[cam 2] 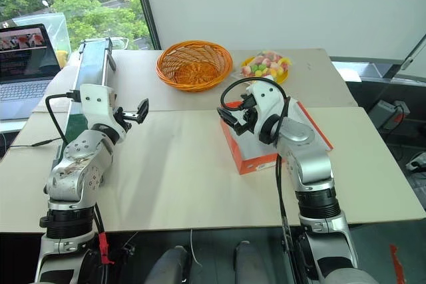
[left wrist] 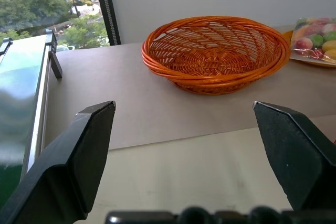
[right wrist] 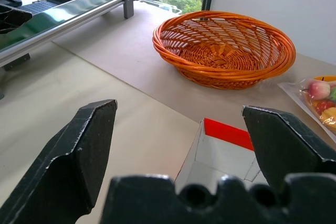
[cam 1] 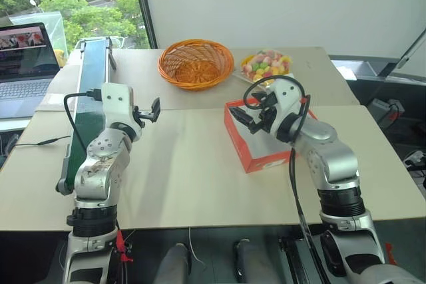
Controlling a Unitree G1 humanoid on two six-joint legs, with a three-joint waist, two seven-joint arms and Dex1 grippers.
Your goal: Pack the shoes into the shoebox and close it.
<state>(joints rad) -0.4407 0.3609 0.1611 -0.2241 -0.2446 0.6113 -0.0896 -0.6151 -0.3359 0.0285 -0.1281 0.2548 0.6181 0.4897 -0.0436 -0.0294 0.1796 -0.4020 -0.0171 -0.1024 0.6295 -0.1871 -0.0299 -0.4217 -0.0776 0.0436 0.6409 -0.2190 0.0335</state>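
Left gripper (cam 1: pixel 157 109) raised above the table (cam 1: pixel 193 171) near its left edge, forearm angled up and forward, fingers level and pointing toward the far side; fingers spread wide, holding nothing, touching nothing. Right gripper (cam 1: pixel 243 118) raised over the near-left corner of the shoebox (cam 1: pixel 256 154), wrist bent so the fingers point forward and leftward, black cable looping over the wrist; fingers spread wide too, empty, hovering above the box without touching it as far as can be seen. Shoebox lying right of the table's middle, red-orange outside, pale grey inside; in the right wrist view an open corner (right wrist: pixel 220 153) with grey walls and a red rim, nothing visible in that part, the rest of the inside hidden behind the right arm, so contents there cannot be told. Lid position hard to judge under the arm. Round orange wicker basket (cam 1: pixel 196 63) on the far part of the table, near its back edge and about midway across, well apart from the box, empty. Plate of coloured sweets in clear wrap (cam 1: pixel 266 64) just right of the basket. Conveyor belt (cam 1: pixel 90 91) running along the left edge of the table. Laptop (cam 1: pixel 25 64) open beyond the left edge.
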